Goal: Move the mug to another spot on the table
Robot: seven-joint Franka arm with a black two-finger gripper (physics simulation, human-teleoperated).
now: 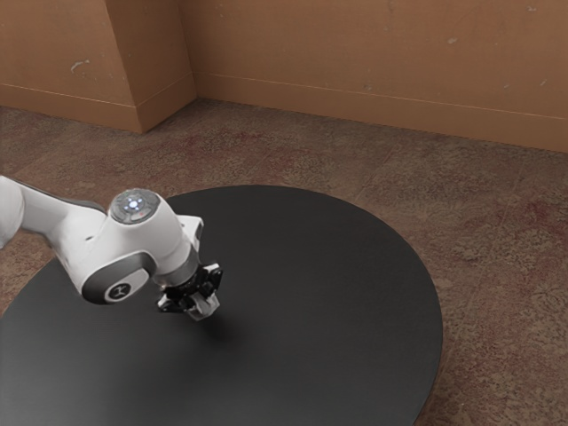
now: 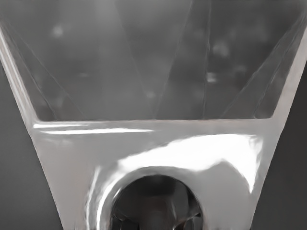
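Observation:
In the wrist view a glossy grey mug point(image 2: 158, 139) lies very close under my hand. Its wide dark inside spreads away from the camera, and a rounded loop like a handle point(image 2: 153, 191) sits nearest the hand. In the exterior view my gripper point(image 1: 197, 308) is low over the round black table point(image 1: 337, 293), toward the exterior view's left. The white wrist doesn't cover everything beneath it, so a shiny grey piece of the mug shows at the fingertips there.
The black tabletop stretches broadly toward the exterior view's right and front. Around the table is brown carpet point(image 1: 497, 231), with tan walls point(image 1: 373, 53) and a jutting wall corner point(image 1: 146, 62) behind it.

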